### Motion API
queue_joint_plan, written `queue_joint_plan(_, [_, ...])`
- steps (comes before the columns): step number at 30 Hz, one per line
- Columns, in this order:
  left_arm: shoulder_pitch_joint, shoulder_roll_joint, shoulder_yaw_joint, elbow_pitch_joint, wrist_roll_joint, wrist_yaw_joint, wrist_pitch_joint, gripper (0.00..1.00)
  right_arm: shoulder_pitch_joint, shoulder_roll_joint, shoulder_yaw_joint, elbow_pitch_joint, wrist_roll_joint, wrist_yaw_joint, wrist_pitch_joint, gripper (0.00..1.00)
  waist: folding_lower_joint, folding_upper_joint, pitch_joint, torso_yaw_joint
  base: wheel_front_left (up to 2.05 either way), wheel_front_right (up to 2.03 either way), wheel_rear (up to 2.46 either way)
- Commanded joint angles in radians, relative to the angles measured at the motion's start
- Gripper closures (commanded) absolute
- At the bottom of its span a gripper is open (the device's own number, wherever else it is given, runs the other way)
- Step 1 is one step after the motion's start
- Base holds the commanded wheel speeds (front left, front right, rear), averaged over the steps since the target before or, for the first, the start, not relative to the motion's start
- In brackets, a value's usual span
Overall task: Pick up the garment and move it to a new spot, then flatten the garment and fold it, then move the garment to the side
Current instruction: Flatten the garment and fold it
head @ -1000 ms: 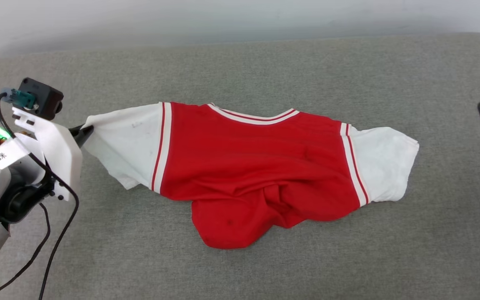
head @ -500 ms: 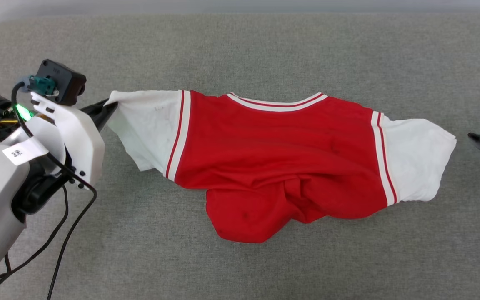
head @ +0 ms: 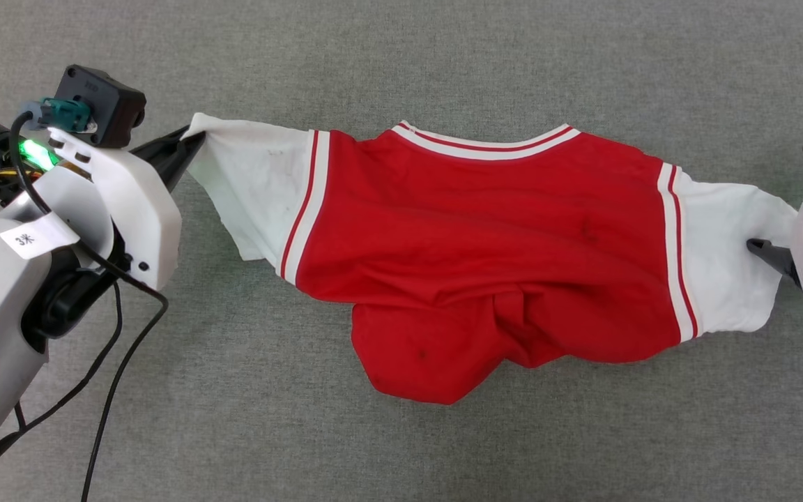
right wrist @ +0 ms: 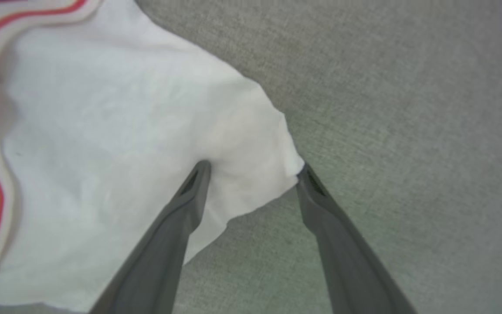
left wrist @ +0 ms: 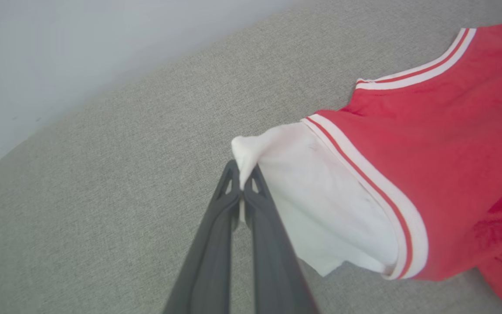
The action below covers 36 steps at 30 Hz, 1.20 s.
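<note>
Reading from your left, the left gripper (head: pixel 191 139), two long dark fingers on a pale housing, is pressed together on the outer corner of the white short left sleeve (head: pixel 255 185). In the left wrist view its fingers (left wrist: pixel 216 235) meet at the tips, with a small fold of white cloth pinched between them and bunched just beyond. A thin black cable (head: pixel 112 355) loops below that gripper's housing.

Extending rightward from those tips lies the garment (head: pixel 485 237), a red jersey T-shirt with red-and-white striped trim, spread across the grey woven fabric surface (head: pixel 401 63) between your two grippers. Its striped collar band (head: pixel 488 146) sits on the far edge, while the red lower body is rumpled into a rounded lobe on the near side.

At the right end, the white short right sleeve (head: pixel 729 272) reaches your right gripper (right wrist: pixel 253 170), whose fingers stand wide apart and clamp nothing. In the right wrist view one finger rests on the sleeve cloth and the other sits at the sleeve's outer corner, touching or just beside it; that corner lies between the two tips.
</note>
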Motion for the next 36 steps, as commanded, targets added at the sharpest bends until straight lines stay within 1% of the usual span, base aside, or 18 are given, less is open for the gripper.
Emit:
queue_joint_plan(1, [-0.01,-0.004,0.0,0.003,-0.001,-0.001,-0.006,1.0,0.014,0.018,0.036,0.029,0.016,0.0,-0.007,0.0,-0.0001,0.0,0.004,0.001,0.0,0.0,0.0])
queue_joint_plan(3, [-0.013,-0.005,0.0,0.008,0.0,-0.002,-0.011,1.0,0.026,0.022,0.081,0.05,0.03,0.001,-0.018,0.0,-0.0001,0.0,0.006,0.001,0.0,0.0,0.0])
queue_joint_plan(7, [-0.01,-0.003,0.001,0.018,-0.004,-0.004,-0.017,1.0,0.017,0.036,0.126,0.081,0.062,0.001,-0.07,0.0,-0.0001,0.0,0.007,-0.006,0.0,0.0,0.0])
queue_joint_plan(8, [-0.011,-0.004,0.002,0.02,-0.006,-0.005,-0.019,1.0,0.011,0.036,0.134,0.087,0.067,0.001,-0.085,0.54,-0.0001,0.0,0.007,-0.007,0.0,0.0,0.0])
queue_joint_plan(9, [-0.011,-0.005,0.003,0.023,-0.007,-0.006,-0.02,1.0,-0.001,0.036,0.141,0.09,0.07,0.001,-0.109,1.0,-0.0001,0.0,0.006,-0.009,0.0,0.0,0.0])
queue_joint_plan(12, [-0.011,-0.008,0.0,0.035,-0.007,-0.008,-0.024,1.0,-0.032,0.034,0.154,0.108,0.08,0.0,-0.164,1.0,-0.0001,0.0,-0.001,-0.014,0.0,0.0,0.0])
queue_joint_plan(17, [-0.005,-0.016,0.001,0.051,-0.001,-0.012,-0.053,1.0,-0.085,0.009,0.171,0.111,0.102,-0.001,-0.277,1.0,-0.0001,0.0,-0.042,-0.025,0.0,0.0,0.0])
queue_joint_plan(18, [-0.003,-0.013,0.002,0.052,0.003,-0.011,-0.061,1.0,-0.095,0.004,0.172,0.108,0.105,-0.001,-0.305,1.0,-0.0001,0.0,-0.052,-0.028,0.0,0.0,0.0])
queue_joint_plan(19, [-0.003,-0.013,0.002,0.052,0.003,-0.011,-0.061,1.0,-0.095,0.004,0.172,0.108,0.105,-0.001,-0.305,1.0,-0.0001,0.0,-0.052,-0.028,0.0,0.0,0.0])
queue_joint_plan(25, [0.007,0.005,0.019,0.035,0.025,0.0,-0.125,1.0,-0.115,-0.032,0.198,0.08,0.092,-0.001,-0.468,1.0,-0.0001,0.0,-0.127,-0.049,0.0,0.0,0.0])
queue_joint_plan(30, [-0.001,0.026,0.041,-0.019,0.054,0.026,-0.18,1.0,-0.129,-0.067,0.151,0.053,0.095,-0.001,-0.58,1.0,-0.0001,0.0,-0.186,-0.062,0.0,0.0,0.0])
queue_joint_plan(34, [-0.028,0.043,0.06,-0.086,0.087,0.054,-0.208,1.0,-0.135,-0.093,0.084,0.012,0.078,-0.001,-0.643,1.0,-0.0001,0.0,-0.218,-0.066,0.0,0.0,0.0])
queue_joint_plan(36, [-0.04,0.052,0.069,-0.12,0.105,0.068,-0.216,1.0,-0.134,-0.095,0.049,-0.016,0.074,-0.001,-0.661,1.0,-0.0001,0.0,-0.229,-0.069,0.0,0.0,0.0])
